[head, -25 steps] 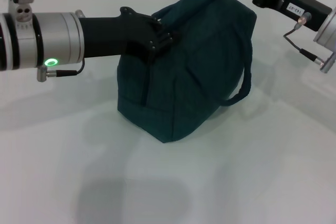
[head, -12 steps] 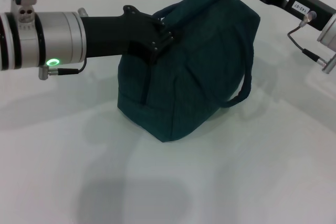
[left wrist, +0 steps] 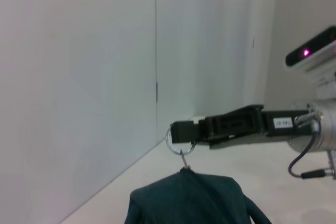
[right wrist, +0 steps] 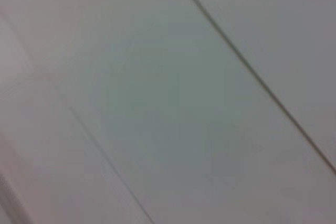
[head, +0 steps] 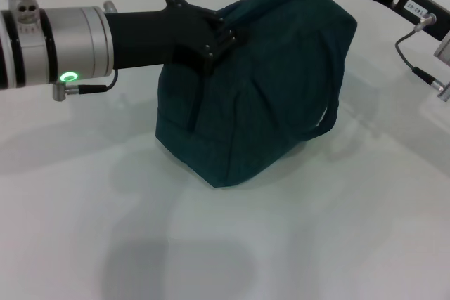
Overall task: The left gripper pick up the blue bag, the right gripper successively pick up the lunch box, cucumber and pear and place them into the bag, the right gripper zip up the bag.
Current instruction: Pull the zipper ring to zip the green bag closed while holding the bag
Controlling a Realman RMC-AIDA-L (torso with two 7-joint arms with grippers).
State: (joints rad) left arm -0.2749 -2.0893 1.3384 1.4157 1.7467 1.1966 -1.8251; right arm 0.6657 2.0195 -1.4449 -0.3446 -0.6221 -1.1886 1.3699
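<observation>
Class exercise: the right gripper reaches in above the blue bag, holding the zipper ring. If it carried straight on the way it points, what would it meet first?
Probably nothing nearby. In the left wrist view the right gripper points level above the blue bag, pinching the zipper ring; ahead lies open air, then the pale wall, though depth is unclear.

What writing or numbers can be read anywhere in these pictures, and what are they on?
White label on the right arm: dark print, too small and upside down to read.
The same label from the left wrist view: too blurred to read.
Blue bag: no writing shows on it.
Nothing else carries text.
</observation>
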